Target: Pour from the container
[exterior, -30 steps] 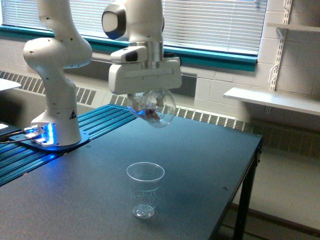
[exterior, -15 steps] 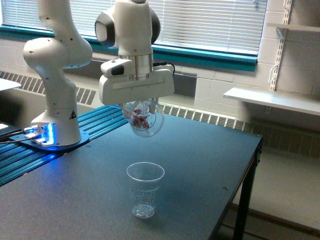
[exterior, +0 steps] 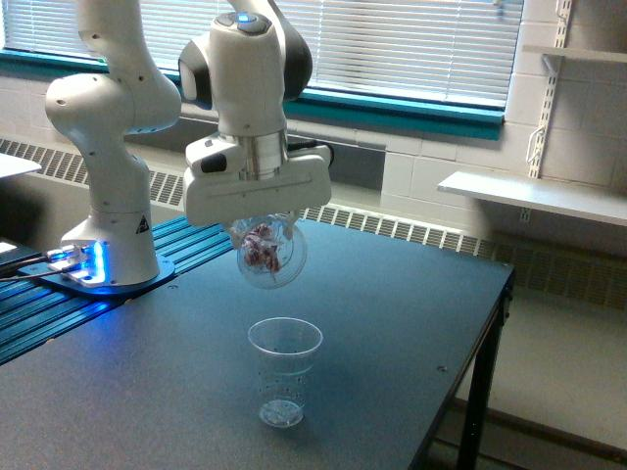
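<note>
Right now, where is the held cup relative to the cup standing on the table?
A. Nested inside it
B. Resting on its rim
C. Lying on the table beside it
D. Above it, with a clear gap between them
D: the held cup hangs under the pincer, well clear of the standing cup.

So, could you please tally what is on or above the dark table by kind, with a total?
Clear plastic cups: 2, the held container tipped in the gripper and the upright cup on the table.
Robot arms: 1.
Total: 3.
</note>
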Action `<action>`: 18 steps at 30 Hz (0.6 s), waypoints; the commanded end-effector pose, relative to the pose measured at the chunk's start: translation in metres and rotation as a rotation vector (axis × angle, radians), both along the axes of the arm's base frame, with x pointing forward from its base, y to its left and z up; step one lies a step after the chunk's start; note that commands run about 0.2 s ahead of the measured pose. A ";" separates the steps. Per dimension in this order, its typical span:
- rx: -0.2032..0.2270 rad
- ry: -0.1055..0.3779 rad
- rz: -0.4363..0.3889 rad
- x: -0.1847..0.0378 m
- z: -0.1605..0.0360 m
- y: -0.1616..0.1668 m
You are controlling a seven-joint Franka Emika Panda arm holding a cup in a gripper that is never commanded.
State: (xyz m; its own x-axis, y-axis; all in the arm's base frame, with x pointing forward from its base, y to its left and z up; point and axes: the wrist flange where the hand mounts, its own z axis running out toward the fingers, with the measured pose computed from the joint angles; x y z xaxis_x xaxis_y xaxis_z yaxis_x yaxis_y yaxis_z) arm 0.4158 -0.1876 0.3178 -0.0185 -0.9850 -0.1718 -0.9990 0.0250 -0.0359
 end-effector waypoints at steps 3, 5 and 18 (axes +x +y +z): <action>0.010 -0.004 0.000 0.009 -0.001 -0.008; 0.010 -0.003 0.000 0.011 -0.002 -0.009; 0.052 -0.021 -0.005 0.025 -0.005 -0.012</action>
State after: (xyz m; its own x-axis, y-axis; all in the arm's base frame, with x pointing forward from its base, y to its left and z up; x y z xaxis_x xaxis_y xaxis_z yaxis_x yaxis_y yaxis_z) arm 0.4358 -0.1990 0.3117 -0.0399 -0.9772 -0.2087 -0.9977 0.0505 -0.0458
